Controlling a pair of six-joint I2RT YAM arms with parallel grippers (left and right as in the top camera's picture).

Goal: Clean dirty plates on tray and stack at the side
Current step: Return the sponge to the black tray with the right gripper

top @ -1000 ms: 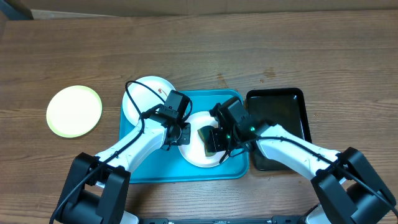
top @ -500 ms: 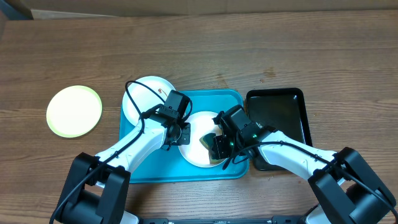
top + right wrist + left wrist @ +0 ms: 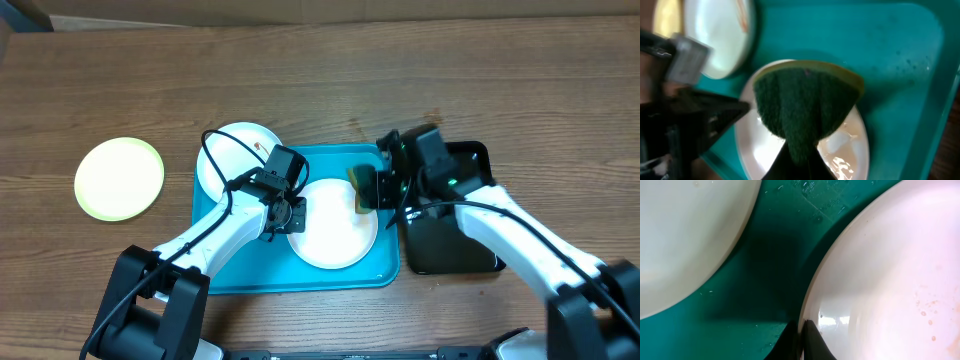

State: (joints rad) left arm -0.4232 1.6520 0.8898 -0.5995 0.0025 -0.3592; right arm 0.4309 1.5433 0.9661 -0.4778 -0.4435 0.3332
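So the turquoise tray point(image 3: 240, 265) is smooth plastic, a rectangle with rounded corners and a raised lip, sitting mid-tabletop point(image 3: 300, 80) on brown wood grain. The middle plate point(image 3: 335, 230) is glossy white, round and flat, lying inside the tray. The left claw point(image 3: 291, 216) is pinched narrow right on its left rim, and in the left wrist view the two dark fingertips point(image 3: 810, 345) meet on the edge. There are faint reddish specks on that plate.

The second white plate point(image 3: 235, 150) overhangs the tray's far-left corner and has a reddish-brown smear by its rim. The yellow-green plate point(image 3: 119, 178) sits alone on the wood, well to the left.

The right claw point(image 3: 368, 188) is clamped on a sponge point(image 3: 805, 102), scratchy dark green with a yellow edge, at the middle plate's right rim. Can't tell if it touches. A shiny black tray point(image 3: 450, 235) sits just beside the turquoise one.
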